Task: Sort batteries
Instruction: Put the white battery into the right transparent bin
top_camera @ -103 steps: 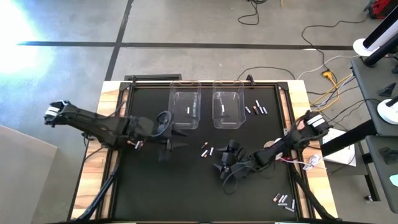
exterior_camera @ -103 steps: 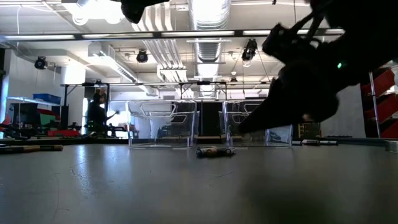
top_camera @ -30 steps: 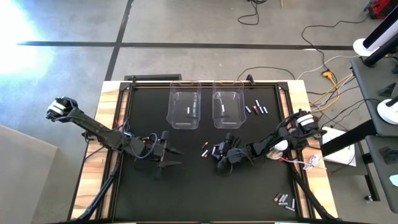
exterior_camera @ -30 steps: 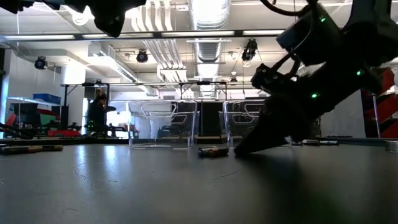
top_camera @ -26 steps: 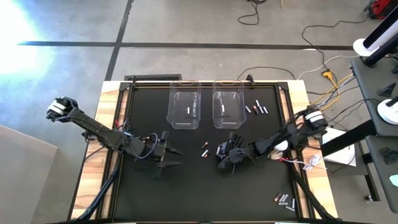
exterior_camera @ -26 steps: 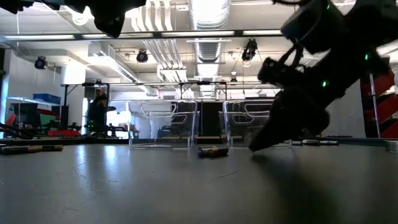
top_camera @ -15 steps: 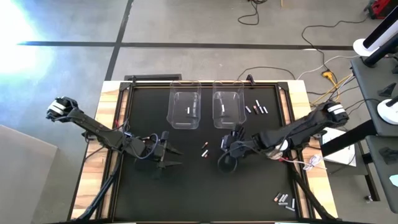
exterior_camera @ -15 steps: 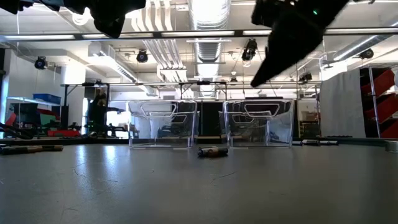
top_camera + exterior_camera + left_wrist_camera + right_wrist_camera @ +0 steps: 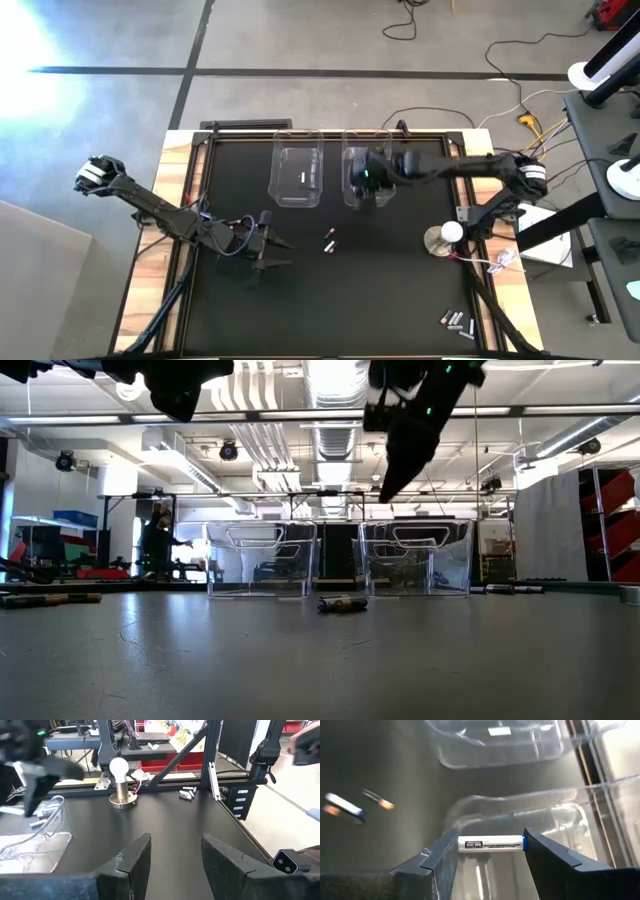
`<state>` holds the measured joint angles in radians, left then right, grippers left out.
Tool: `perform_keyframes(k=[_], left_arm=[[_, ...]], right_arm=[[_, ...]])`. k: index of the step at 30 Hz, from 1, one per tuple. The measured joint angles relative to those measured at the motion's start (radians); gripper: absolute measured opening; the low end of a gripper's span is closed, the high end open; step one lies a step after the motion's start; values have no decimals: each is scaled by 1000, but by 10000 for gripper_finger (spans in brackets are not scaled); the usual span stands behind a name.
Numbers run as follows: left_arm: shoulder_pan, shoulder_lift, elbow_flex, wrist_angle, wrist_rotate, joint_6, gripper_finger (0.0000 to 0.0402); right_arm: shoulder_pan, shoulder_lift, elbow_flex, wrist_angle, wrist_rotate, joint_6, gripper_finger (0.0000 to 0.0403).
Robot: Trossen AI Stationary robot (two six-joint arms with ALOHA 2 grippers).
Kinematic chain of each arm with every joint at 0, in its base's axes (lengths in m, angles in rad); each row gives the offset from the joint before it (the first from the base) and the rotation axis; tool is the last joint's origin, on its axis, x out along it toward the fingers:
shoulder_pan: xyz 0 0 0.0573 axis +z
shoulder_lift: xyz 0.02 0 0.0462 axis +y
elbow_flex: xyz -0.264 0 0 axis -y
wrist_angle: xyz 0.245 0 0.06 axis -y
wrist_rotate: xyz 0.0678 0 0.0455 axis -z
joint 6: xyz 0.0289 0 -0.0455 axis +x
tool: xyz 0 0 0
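Observation:
My right gripper [image 9: 366, 180] hangs over the right clear bin [image 9: 381, 158] at the table's far side, shut on a silvery-white battery [image 9: 490, 843]. In the low view it [image 9: 398, 455] is well above the bins. The left clear bin [image 9: 298, 178] holds one white battery [image 9: 303, 178]. Three small batteries [image 9: 328, 240] lie flat on the black mat at mid-table, seen as one [image 9: 342, 603] in the low view. My left gripper [image 9: 268, 246] waits open at left of centre, its fingers [image 9: 135, 857] apart over bare mat. My right gripper [image 9: 490, 839] has the silvery-white battery lengthwise across the gap, one end [image 9: 462, 843] against each finger, pinched between the two. The fingers come from above, pointing down. The battery is level and lifted clear, above the right bin's inside [image 9: 520, 822].
More batteries lie right of the bins [image 9: 412, 176] and at the near right corner [image 9: 455, 321]. A round white bulb-like object [image 9: 443, 238] with red wire stands near the right edge. A black frame rail [image 9: 463, 180] borders the mat.
My right gripper has risen from the mat at mid-table with a battery and swung toward the far edge, ending above the right bin. One battery is gone from the mid-table group. My left arm has kept still.

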<state>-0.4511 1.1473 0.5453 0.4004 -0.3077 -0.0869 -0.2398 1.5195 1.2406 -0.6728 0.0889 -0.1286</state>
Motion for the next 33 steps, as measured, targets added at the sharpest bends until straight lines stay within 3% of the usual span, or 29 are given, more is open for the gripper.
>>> perform_keyframes(k=[9, 18, 26, 33], left_arm=[[0, 0, 0, -15, 0, -1, 152], [2, -35, 31, -131, -16, 46, 152], [1, -72, 165, -354, -44, 86, 152], [1, -65, 195, -387, -46, 142, 152]], right_arm=[[-231, 188, 53, -9, -163, -232, 201], [-273, 293, 71, -29, -182, -557, 201], [-288, 359, 76, -27, -176, -576, 201], [-295, 383, 74, -29, -184, -583, 201]])
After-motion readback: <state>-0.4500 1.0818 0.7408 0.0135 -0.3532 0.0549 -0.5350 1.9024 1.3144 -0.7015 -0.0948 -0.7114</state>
